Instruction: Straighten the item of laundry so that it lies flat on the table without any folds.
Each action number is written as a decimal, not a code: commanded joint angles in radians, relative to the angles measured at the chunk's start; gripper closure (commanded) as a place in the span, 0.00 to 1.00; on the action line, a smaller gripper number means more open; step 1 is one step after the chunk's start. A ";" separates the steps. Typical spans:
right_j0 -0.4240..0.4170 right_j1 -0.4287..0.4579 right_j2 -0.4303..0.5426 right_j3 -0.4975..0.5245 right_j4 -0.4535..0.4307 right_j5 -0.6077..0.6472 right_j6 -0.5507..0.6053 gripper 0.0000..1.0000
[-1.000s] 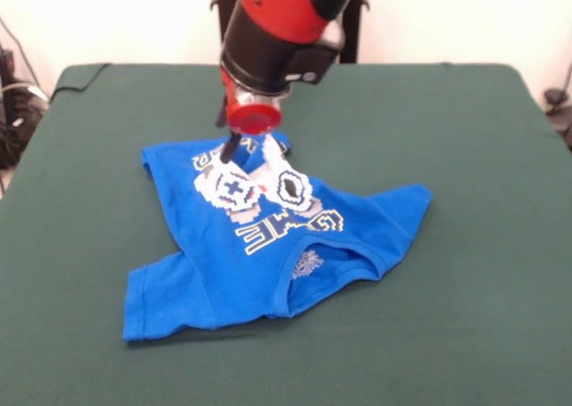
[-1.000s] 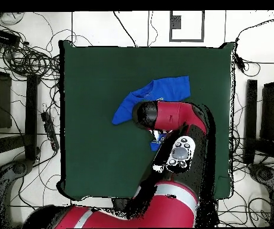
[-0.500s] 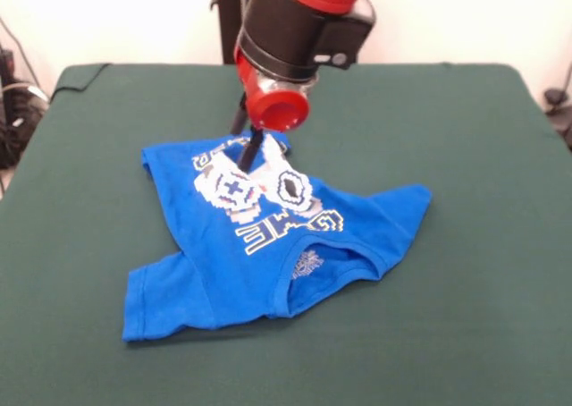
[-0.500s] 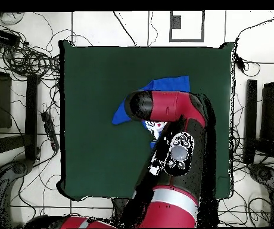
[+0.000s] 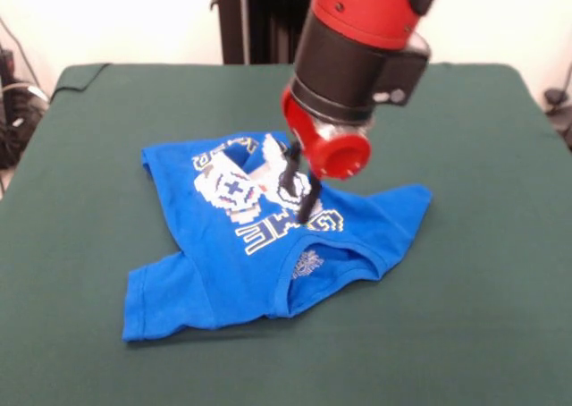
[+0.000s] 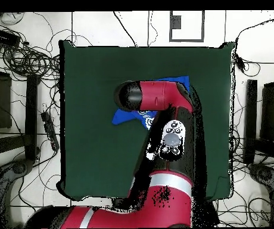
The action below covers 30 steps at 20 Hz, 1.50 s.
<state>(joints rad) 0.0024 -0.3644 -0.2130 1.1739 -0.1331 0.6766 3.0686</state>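
The blue T-shirt [image 5: 223, 263] lies crumpled in the middle of the green table [image 5: 474, 138], print side up, with its far hem folded over and one sleeve bunched at the front left. My gripper [image 5: 299, 191] hangs just above the white controller print and yellow-edged lettering, with two dark fingers [image 5: 290, 172] apart and nothing between them. In the overhead view the arm [image 6: 157, 98] covers the gripper and most of the shirt [image 6: 123, 115]; only blue edges show.
The green cloth runs wide on all sides of the shirt [image 6: 92, 89]. Cables and stands lie on the floor round the table [image 6: 26, 56]. The robot's dark pedestal [image 5: 255, 17] stands at the far edge.
My gripper has moved from the shirt's far hem to the right and nearer the camera, over the print. The shirt has not changed shape.
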 commanded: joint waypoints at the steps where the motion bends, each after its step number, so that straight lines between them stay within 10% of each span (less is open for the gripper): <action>1: -0.005 0.130 0.189 -0.014 -0.027 -0.156 -0.120 0.00; 12: 0.053 0.254 0.086 -0.076 -0.056 -0.264 -0.022 0.00; 30: 0.034 0.316 0.080 -0.110 -0.044 0.138 -0.200 0.00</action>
<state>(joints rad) 0.0442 -0.1464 -0.2200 1.0062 -0.1327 0.5839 3.0686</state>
